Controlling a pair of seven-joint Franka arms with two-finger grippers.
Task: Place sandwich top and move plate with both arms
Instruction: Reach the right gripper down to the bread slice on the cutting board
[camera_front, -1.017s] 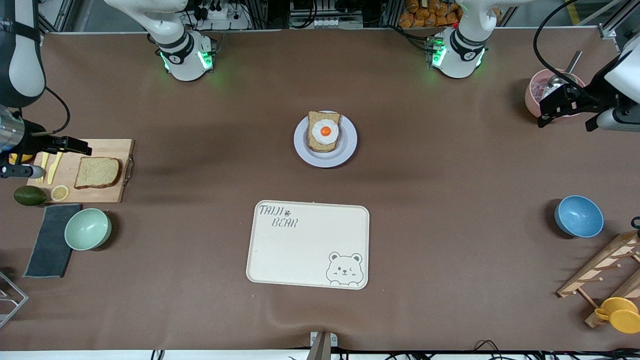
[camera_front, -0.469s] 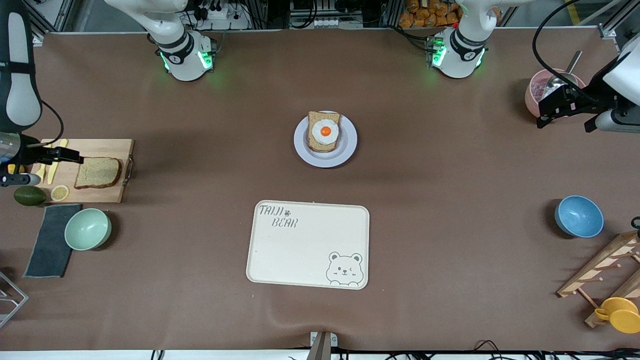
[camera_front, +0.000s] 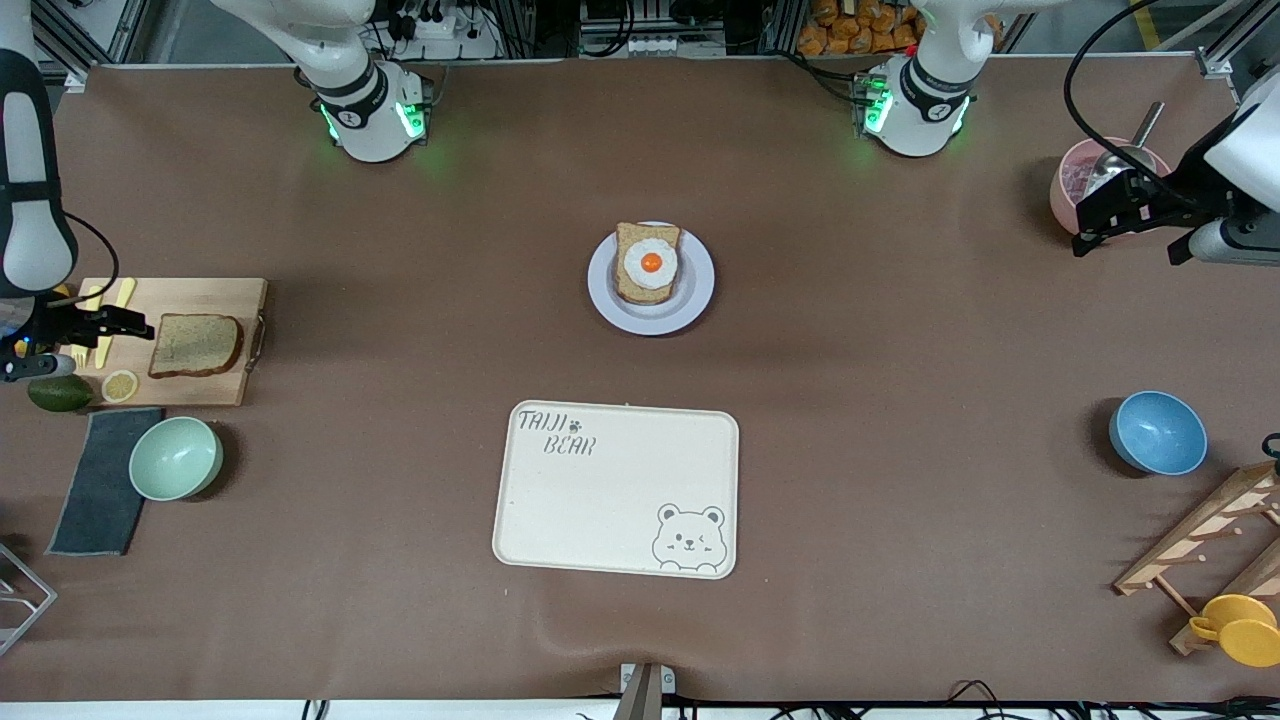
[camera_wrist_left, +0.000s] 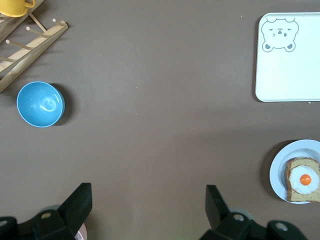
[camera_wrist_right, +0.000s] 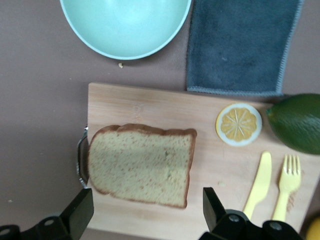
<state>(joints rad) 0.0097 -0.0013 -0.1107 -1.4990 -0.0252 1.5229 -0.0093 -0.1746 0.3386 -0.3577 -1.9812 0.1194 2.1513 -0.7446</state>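
Hovering over the cutting board (camera_front: 215, 295), the right tool (camera_front: 118, 322) is spread wide above the sandwich top (camera_front: 196, 345). Left tool (camera_front: 1098, 218) waits released beside the pink bowl (camera_front: 1068, 180); plate (camera_front: 690, 300) sits mid-desk.

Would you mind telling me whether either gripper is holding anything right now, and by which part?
Nothing is held. The right gripper is open above the plain tan bread slice on the wooden cutting board; the left gripper is open over bare table.
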